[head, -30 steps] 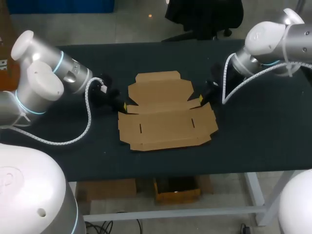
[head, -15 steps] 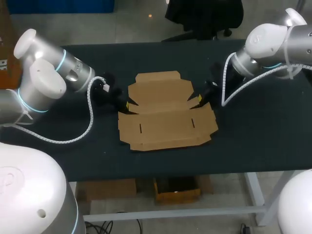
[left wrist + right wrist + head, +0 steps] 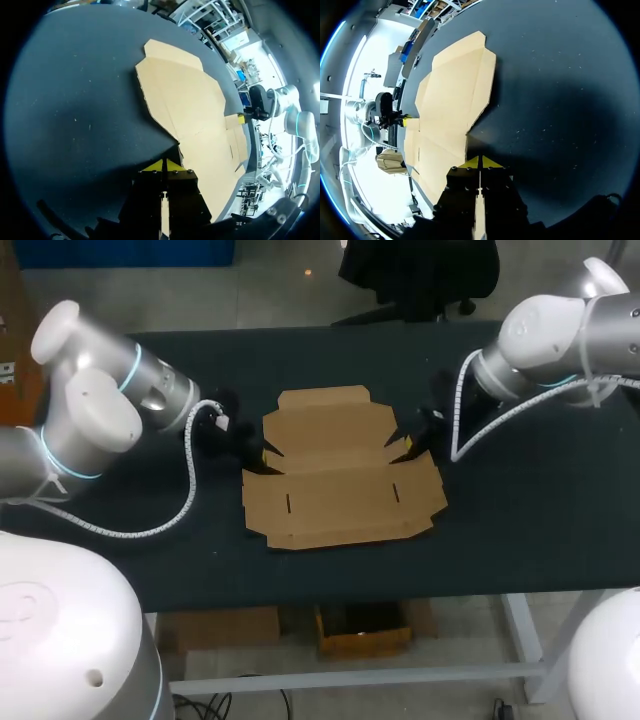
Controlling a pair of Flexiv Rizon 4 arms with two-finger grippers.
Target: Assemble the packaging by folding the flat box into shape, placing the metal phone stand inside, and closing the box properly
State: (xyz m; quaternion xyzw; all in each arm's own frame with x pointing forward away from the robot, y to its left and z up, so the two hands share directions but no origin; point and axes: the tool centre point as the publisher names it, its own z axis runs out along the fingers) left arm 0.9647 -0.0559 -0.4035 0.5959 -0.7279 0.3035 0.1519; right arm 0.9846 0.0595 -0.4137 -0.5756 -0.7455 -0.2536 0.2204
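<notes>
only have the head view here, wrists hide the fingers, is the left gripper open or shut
Observer: In the left wrist view the left gripper has its yellow tips pressed together, shut.
Operator: whats it pointing at
Observer: A notch in the edge of the flat box lies just ahead of the tips.
Operator: right side same
Observer: Yes, the right gripper is shut too, tips at the notch on its side.
</notes>
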